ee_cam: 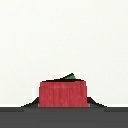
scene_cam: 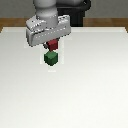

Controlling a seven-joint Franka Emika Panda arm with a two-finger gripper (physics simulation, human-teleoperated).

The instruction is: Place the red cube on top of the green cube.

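Bare white table (scene_cam: pixel 95 95) fills the foreground of the exterior view, with wide open room on every side of the green cube (scene_cam: pixel 50 59). Just above that cube hangs the red cube (scene_cam: pixel 52 46), its upper part hidden by the gripper (scene_cam: pixel 52 44), which is clamped on it. Whether the cubes touch is unclear. From the wrist view, red (ee_cam: pixel 63 94) covers nearly all the green (ee_cam: pixel 70 77).
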